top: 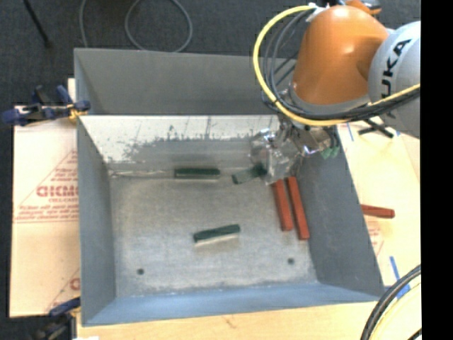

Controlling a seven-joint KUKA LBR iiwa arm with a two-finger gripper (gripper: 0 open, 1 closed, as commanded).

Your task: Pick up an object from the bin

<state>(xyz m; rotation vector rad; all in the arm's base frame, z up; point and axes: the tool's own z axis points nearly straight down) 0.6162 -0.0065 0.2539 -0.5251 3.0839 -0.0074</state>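
- Reaching in from the right, the arm carries an orange cover above its wrist; the letters "UKA" can be read on its white casing, the start of the word being cut off.
- The gripper hangs at the foot of the back wall of the grey bin; whether it is open or closed, or has hold of anything, cannot be told.
- One small dark green piece lies just beside the gripper, on its left and slightly nearer the camera; contact cannot be judged.
- Two red-brown sticks lie side by side, a narrow gap between them, their far ends just beneath the gripper and their near ends pointing away from it.
- Two dark green bars: the first bar lies further left of the gripper along the back wall; the second bar, pale along its lower edge, lies well apart from the gripper, to its left and towards the front of the bin.
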